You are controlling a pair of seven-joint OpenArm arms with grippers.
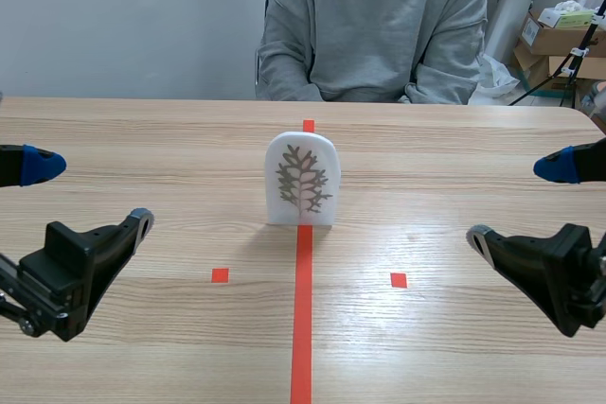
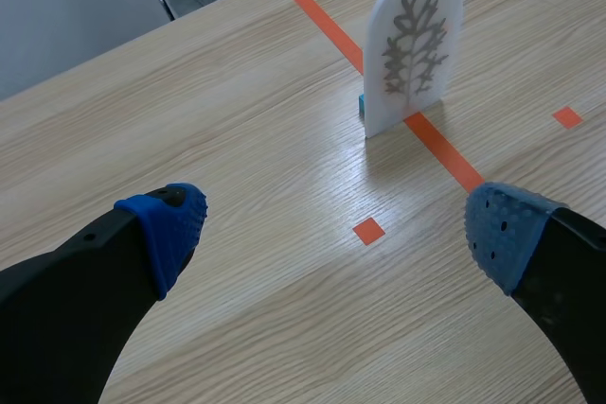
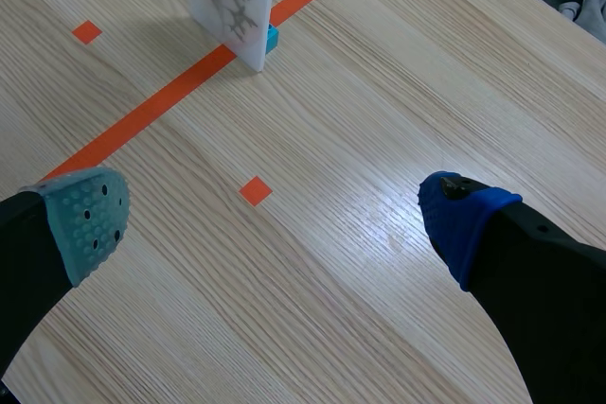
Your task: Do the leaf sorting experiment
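Left gripper (image 2: 331,234): jaws spread wide, nothing btwn them. Right gripper (image 3: 275,219): same, wide apart & empty. The leaf card (image 2: 414,49) stands upright well ahead of both, off toward the left gripper's right finger and the right gripper's left finger. A small blue block (image 3: 272,38) touches its foot, prob. a stand, hard to tell. To my eye the card is tall w/ a narrow base, so a nudge would tip it. Whichever arm goes should come in w/ jaws wide, straddle the card's flat faces, and close gently.
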